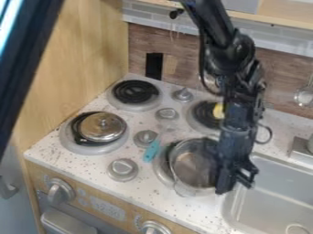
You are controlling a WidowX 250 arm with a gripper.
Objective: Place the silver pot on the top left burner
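Observation:
The black gripper [235, 180] hangs over the right side of the silver pot [191, 167], at the front right of the stove. The arm hides the pot's right rim, and whether the two touch cannot be seen. The pot is open at the top and overlaps the front right burner, sitting off toward the sink side. At the back left, the top left burner [135, 92] shows its dark coil with nothing on it.
A silver lid [103, 126] rests on the front left burner. A utensil with a turquoise handle [151, 151] lies between the front burners. A yellow object [218, 110] is at the back right burner, partly behind the arm. The sink [269, 194] lies at the right.

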